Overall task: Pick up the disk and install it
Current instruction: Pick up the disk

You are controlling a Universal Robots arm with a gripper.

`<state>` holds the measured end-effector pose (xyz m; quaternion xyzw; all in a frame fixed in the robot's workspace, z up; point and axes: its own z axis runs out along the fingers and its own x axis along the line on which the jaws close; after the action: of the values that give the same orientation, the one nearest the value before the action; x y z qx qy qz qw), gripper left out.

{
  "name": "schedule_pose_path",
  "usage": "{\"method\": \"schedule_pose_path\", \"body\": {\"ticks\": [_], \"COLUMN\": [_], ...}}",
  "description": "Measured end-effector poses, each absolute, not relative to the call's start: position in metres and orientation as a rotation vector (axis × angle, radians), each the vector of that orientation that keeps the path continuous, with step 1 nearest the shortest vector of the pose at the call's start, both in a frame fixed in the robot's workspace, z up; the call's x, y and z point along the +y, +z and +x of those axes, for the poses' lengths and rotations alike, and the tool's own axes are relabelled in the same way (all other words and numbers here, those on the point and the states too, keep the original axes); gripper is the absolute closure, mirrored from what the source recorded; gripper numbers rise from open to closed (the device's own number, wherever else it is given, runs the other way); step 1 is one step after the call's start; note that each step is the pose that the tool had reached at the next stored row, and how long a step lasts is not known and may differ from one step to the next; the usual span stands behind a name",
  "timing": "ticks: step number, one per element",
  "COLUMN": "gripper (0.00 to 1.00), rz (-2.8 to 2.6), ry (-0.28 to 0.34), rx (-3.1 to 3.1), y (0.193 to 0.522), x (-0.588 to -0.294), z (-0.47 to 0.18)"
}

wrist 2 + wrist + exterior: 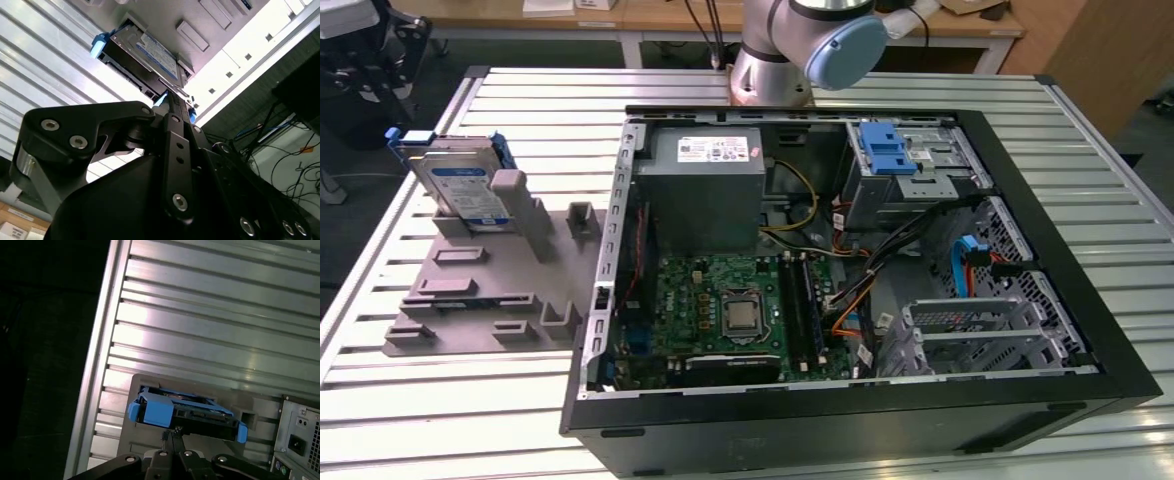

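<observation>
**While the disk stands in its holder, the gripper's jaws are together**

Where the grey holder (pixel 480 300) lies on the table (pixel 454 410), the disk (pixel 460 185) stands up on its edge in a slot. It is silver with a white-and-blue sticker and a blue frame. It sits at the holder's far end, near the table's far corner on the exterior view's left. It stands free there.

In both wrist views the black gripper (pixel 171 432) points toward the disk (pixel 195 415). Its jaws are close together and hold nothing. In the second wrist view the gripper (pixel 172 97) lines up with the disk's (pixel 150 55) blue end.

Just beside the holder, toward the exterior view's right, lies the open computer case (pixel 854 410). Inside it, near the far edge, sit a grey power box (pixel 707 175) and a metal cage with a blue latch (pixel 907 160). The arm (pixel 814 50) stands on the table behind the case.
</observation>
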<state>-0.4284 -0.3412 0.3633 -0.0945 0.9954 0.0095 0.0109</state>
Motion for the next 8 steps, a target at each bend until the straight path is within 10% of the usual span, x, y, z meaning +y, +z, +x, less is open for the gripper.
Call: {"method": "schedule_pose_path", "body": {"ticks": [8], "gripper": [0.89], "rz": [-0.495], "ry": [0.032], "rx": [3.081], "y": [0.3628], "x": [-0.3412], "z": [-0.4284]}}
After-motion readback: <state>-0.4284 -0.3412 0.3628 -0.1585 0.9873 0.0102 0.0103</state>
